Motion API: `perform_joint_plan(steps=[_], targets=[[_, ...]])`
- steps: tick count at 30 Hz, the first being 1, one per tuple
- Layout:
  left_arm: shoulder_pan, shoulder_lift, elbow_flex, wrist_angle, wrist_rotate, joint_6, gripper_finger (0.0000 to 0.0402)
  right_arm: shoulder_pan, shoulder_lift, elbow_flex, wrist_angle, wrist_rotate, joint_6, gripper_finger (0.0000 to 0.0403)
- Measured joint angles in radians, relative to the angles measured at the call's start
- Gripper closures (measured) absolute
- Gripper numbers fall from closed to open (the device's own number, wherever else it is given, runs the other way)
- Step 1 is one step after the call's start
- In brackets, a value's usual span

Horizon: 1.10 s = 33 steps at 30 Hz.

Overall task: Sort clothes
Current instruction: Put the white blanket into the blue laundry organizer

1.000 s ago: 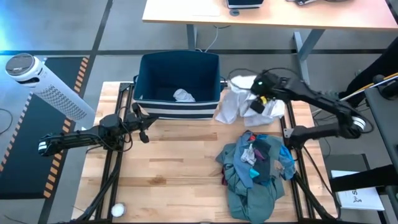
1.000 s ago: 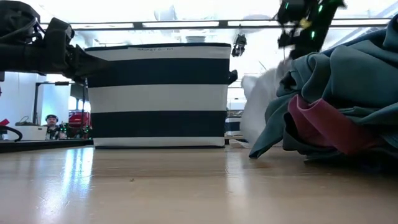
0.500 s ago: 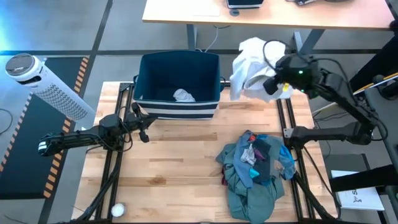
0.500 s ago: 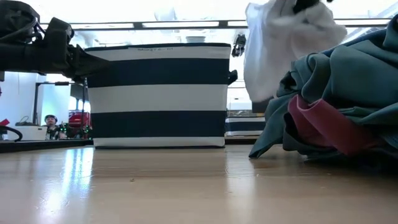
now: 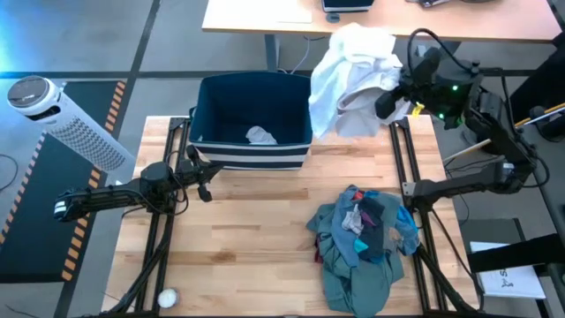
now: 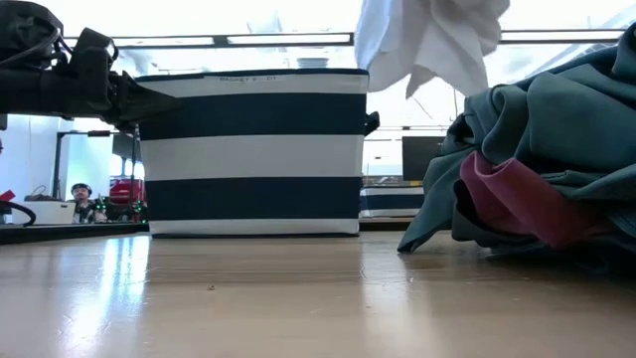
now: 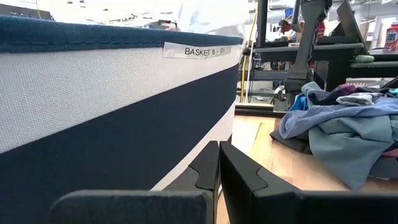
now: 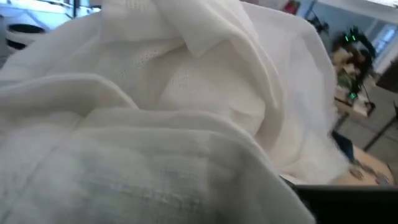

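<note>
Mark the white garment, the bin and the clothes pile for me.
white garment [image 5: 346, 75]: high view, middle of the hanging cloth.
bin [image 5: 252, 158]: high view, striped front wall.
clothes pile [image 5: 357, 278]: high view, teal garment's lower part.

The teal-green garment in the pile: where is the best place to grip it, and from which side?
Probably from above, at the raised folds near the middle of the teal-green garment. It lies crumpled under smaller pieces, with a flat tail toward the table's near edge; a bunched ridge should give the fingers more fabric than that flat part.

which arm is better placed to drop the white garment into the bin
Right. The right hand already holds the white garment lifted beside the bin; the left hand sits shut, low in front of it.
</note>
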Motion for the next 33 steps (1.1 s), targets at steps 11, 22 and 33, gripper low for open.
perform_joint_plan(steps=[11,22,33], targets=[[0.000,0.000,0.000,0.001,0.000,0.001,0.0402,0.118,0.253,0.337,0.024,-0.001,-0.103,0.0403],[0.000,0.000,0.000,0.003,-0.001,0.010,0.0402,0.179,0.517,0.557,0.195,-0.009,-0.283,0.0403],[0.000,0.001,0.000,0.003,-0.001,0.018,0.0402,0.146,0.708,0.577,0.285,-0.011,-0.341,0.0403]])
